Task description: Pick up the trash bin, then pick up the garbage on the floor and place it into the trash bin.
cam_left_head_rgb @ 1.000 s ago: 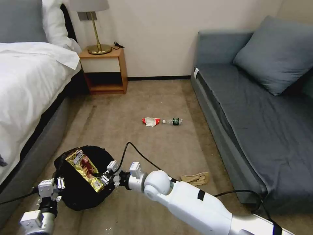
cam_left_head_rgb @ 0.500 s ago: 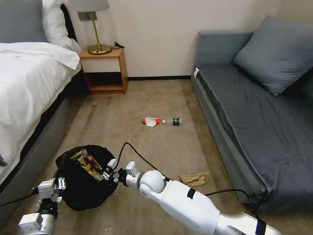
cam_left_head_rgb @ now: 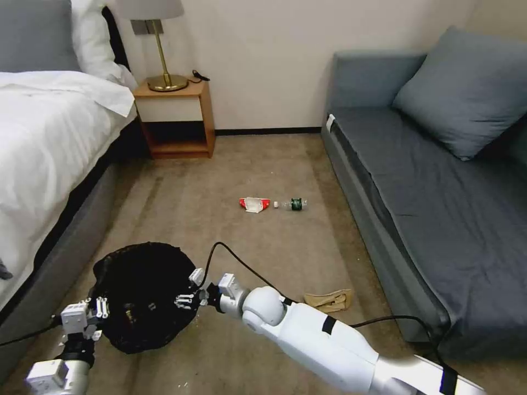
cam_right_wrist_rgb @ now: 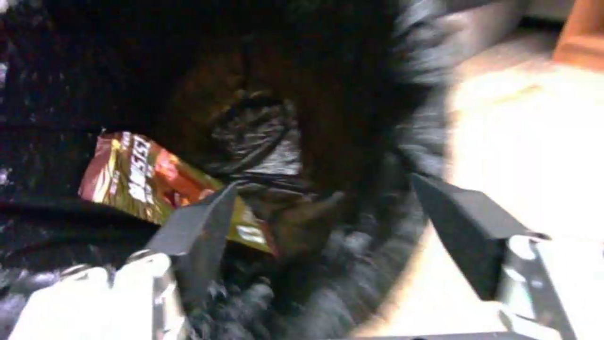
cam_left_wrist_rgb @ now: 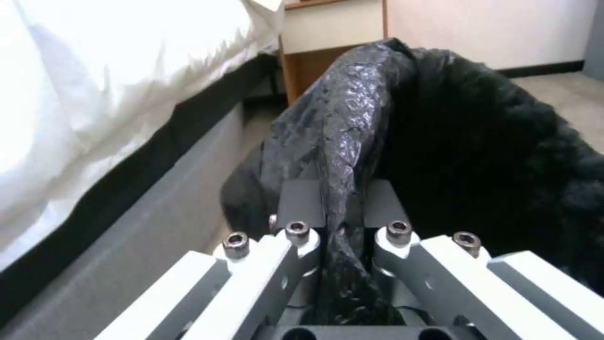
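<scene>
right gripper [cam_left_head_rgb: 188,292]: fingers spread with nothing between them, sitting right over the near-right rim of the trash bin [cam_left_head_rgb: 144,296], so it looks like it's let its piece go

snack wrapper [cam_right_wrist_rgb: 165,181]: gold-brown, lying down inside the bin against the black liner, just below the spread fingers

left gripper [cam_left_wrist_rgb: 343,236]: pinched shut on a fold of the bin's bag at its near-left rim, which I'd guess is how the bin gets carried and kept with its mouth facing up

what's left: crumpled brown paper [cam_left_head_rgb: 329,300] on the carpet well to the right of the bin, red-and-white wrapper [cam_left_head_rgb: 254,204] and little clear bottle [cam_left_head_rgb: 292,204] well beyond the bin, side by side

room: bed [cam_left_head_rgb: 49,137] hugs the bin's left side, sofa [cam_left_head_rgb: 428,181] is well off to its right, open carpet between, so plenty of space to swing right
</scene>
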Motion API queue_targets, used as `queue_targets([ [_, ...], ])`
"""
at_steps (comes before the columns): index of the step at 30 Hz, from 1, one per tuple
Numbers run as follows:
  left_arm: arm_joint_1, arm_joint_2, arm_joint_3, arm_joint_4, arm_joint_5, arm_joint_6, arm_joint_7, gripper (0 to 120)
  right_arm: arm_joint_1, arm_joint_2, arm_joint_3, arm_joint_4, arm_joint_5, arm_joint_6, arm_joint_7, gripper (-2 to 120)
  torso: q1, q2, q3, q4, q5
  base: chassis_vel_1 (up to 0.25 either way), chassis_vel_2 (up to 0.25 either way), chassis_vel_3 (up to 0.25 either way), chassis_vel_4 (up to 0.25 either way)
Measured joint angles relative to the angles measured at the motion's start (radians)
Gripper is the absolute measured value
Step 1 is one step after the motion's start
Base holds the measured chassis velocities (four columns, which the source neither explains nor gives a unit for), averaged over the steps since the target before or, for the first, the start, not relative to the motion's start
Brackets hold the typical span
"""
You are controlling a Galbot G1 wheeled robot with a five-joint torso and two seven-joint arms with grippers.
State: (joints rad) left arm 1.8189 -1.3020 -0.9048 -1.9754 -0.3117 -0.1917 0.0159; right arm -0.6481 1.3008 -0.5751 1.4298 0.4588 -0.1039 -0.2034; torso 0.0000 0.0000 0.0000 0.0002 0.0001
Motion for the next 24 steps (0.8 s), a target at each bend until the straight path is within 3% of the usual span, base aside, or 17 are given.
queue_targets([
  [4, -0.002, 0.004, 0.000, 0.009, -0.003, -0.003, 0.002, 6, -0.013, -0.129, 0.046, 0.113, -0.003, -0.003, -0.023, 98, 0.000, 0.000, 0.000, -0.0005, 0.0001, 0.000, 0.000, 0.000, 0.000],
  [12, -0.007, 0.013, 0.001, 0.017, -0.005, -0.005, 0.002, 6, -0.066, -0.223, 0.145, 0.141, -0.074, 0.010, -0.085, 100, 0.000, 0.000, 0.000, -0.0002, 0.0002, 0.000, 0.000, 0.000, 0.000],
  [14, -0.007, 0.016, 0.001, 0.018, -0.008, -0.006, 0.002, 6, -0.088, -0.248, 0.182, 0.133, -0.135, 0.012, -0.120, 100, 0.000, 0.000, 0.000, -0.0002, 0.0002, 0.000, 0.000, 0.000, 0.000],
  [19, -0.001, 0.020, -0.003, 0.021, -0.015, -0.019, 0.004, 6, -0.173, -0.286, 0.326, 0.040, -0.533, 0.040, -0.294, 100, 0.000, 0.000, 0.000, -0.0002, 0.0002, 0.000, 0.000, 0.000, 0.000],
  [24, 0.002, 0.020, -0.004, 0.021, -0.017, -0.024, 0.007, 6, -0.221, -0.289, 0.392, -0.020, -0.667, 0.079, -0.391, 100, 0.000, 0.000, 0.000, -0.0004, 0.0002, 0.000, 0.000, 0.000, 0.000],
])
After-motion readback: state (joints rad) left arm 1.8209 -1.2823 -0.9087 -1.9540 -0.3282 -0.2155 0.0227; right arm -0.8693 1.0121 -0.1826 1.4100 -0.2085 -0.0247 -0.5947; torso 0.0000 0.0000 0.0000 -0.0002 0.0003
